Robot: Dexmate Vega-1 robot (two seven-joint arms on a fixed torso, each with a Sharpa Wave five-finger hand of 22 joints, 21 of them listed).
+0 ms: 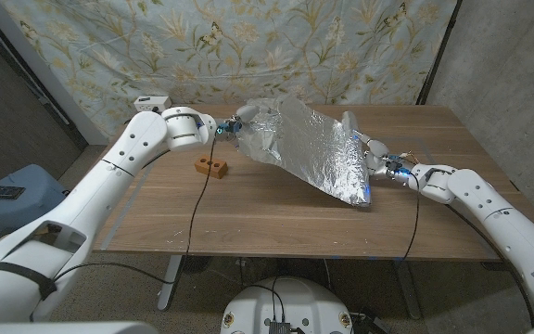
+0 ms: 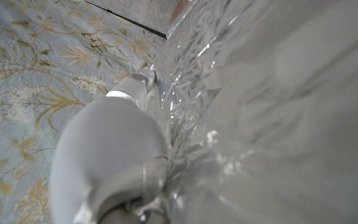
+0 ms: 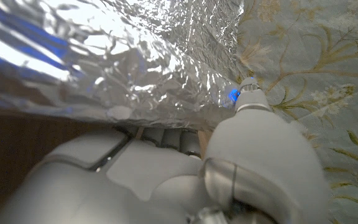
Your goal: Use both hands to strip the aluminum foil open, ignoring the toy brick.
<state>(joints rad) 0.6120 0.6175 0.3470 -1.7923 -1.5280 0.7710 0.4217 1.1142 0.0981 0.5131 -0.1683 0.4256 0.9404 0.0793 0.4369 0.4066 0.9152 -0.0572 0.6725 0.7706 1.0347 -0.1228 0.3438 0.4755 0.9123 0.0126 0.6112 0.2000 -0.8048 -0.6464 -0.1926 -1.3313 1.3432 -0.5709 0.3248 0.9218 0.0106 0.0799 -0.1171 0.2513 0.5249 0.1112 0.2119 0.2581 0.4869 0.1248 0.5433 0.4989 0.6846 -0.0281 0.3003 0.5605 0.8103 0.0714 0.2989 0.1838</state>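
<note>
A wide crinkled sheet of aluminum foil (image 1: pixel 306 148) is stretched above the table between my two hands. My left hand (image 1: pixel 233 125) grips its far left edge, seen close up as foil (image 2: pixel 260 112) pressed beside my left hand's fingers (image 2: pixel 114 155). My right hand (image 1: pixel 371 156) holds the foil's near right end; in the right wrist view the foil (image 3: pixel 117 56) hangs over my right hand (image 3: pixel 229 162). The orange toy brick (image 1: pixel 212 166) lies on the table under the left end, apart from both hands.
The wooden table (image 1: pixel 276 209) has bare room in front of the foil. A small white box (image 1: pixel 153 102) sits at the far left corner. A flowered curtain (image 1: pixel 248 46) hangs behind. Cables (image 1: pixel 197 199) run down from both wrists.
</note>
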